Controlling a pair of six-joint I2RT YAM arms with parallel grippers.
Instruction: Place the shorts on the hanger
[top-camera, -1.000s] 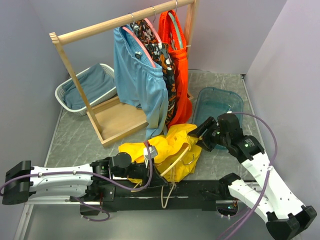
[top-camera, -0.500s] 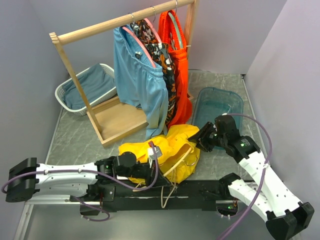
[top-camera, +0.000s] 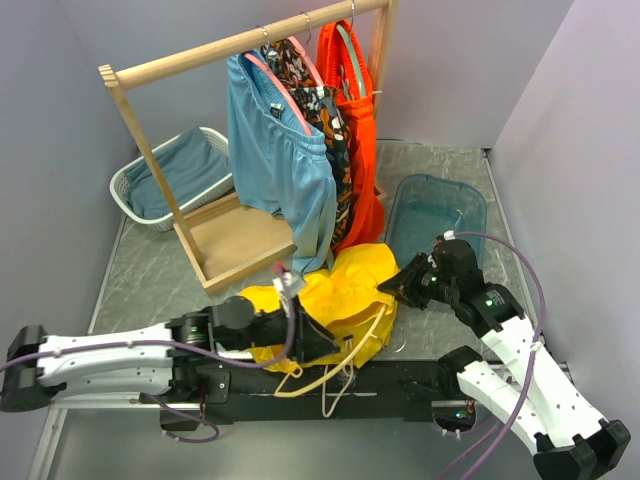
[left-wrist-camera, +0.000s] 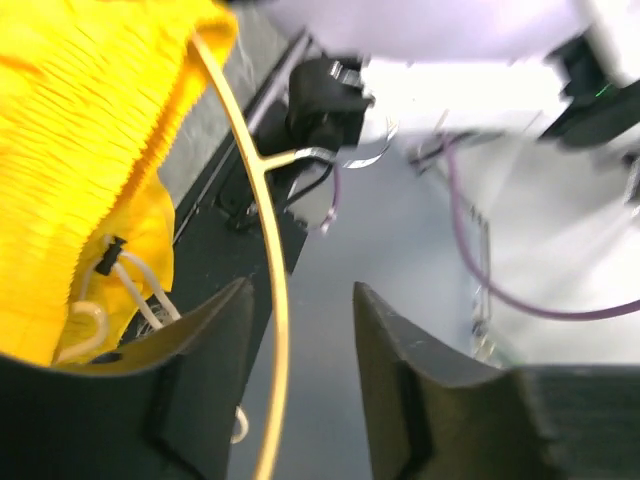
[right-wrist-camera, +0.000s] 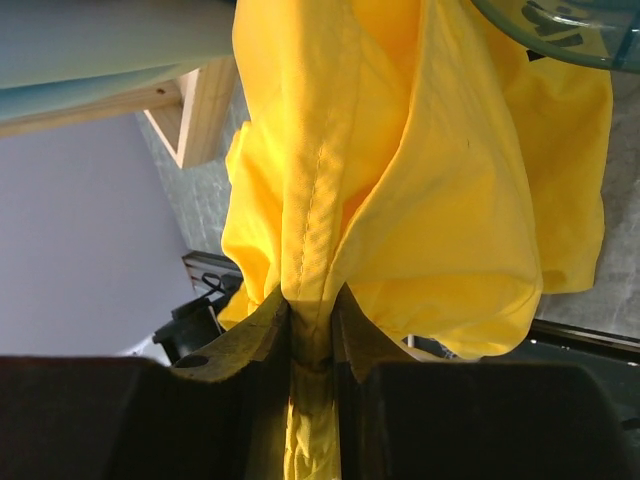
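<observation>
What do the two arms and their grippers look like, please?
Both the left arm and right arm have white shells with black joints and a purple cable looping alongside. The left gripper and right gripper have broad, dark fingers.

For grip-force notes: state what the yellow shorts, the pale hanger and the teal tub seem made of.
The shorts: thin matte fabric, perhaps synthetic; soft folds, stitched seam. The hanger: smooth pale plastic, judging by its slim, round shape; shiny metal hook. The tub: glossy plastic, judging by its see-through teal tint.
</observation>
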